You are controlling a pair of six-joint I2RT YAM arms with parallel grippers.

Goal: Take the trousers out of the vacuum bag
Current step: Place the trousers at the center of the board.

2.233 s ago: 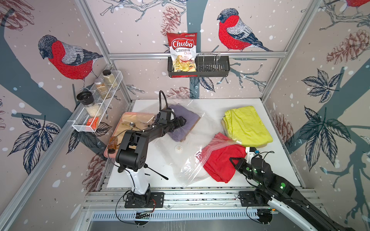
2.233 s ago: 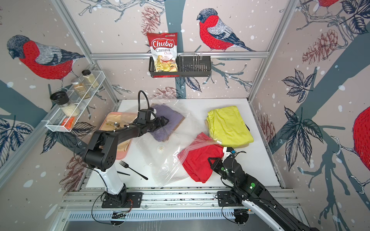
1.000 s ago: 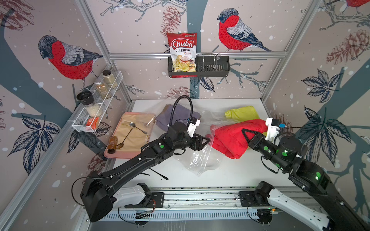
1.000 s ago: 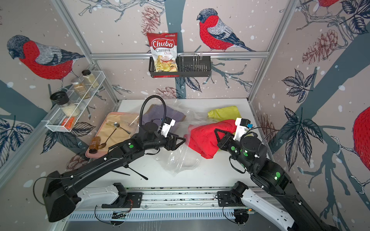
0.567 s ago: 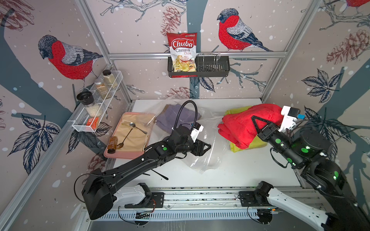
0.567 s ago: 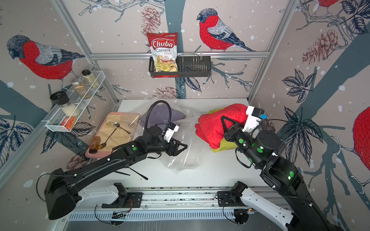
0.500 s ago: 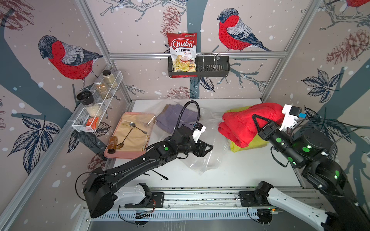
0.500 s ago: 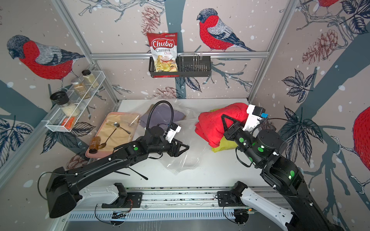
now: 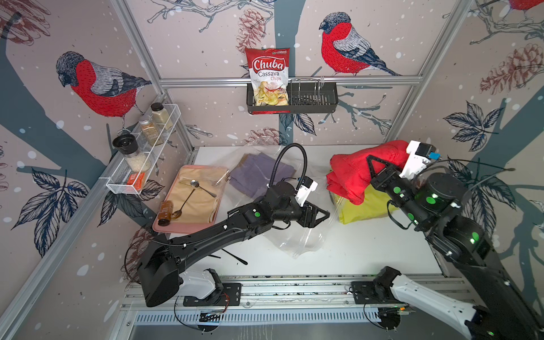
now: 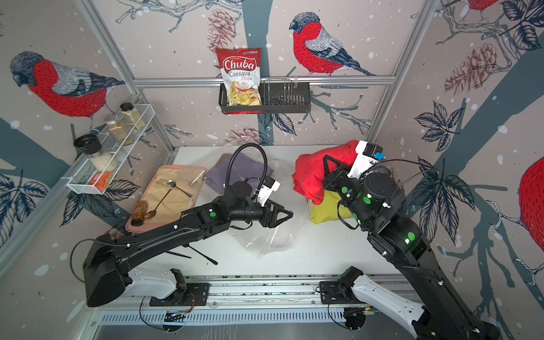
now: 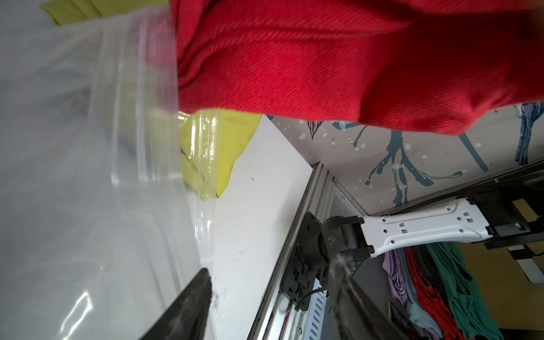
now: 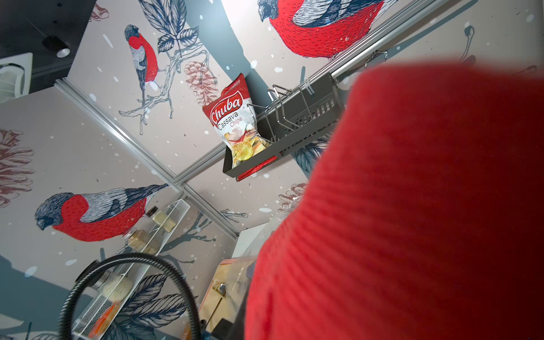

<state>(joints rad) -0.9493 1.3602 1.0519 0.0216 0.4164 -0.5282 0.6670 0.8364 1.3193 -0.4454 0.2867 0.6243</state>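
Red trousers (image 9: 350, 176) hang bunched over flat yellow-green trousers (image 9: 368, 209).

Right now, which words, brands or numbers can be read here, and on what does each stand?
"Chuba": red chips packet, standing in the black wall basket.
"Cassava": same packet, below the brand.
"Chips": same packet, below "Cassava".
Small print at the packet's top edge: too small to read.
Labels on the spice jars and the orange box: too small to read.
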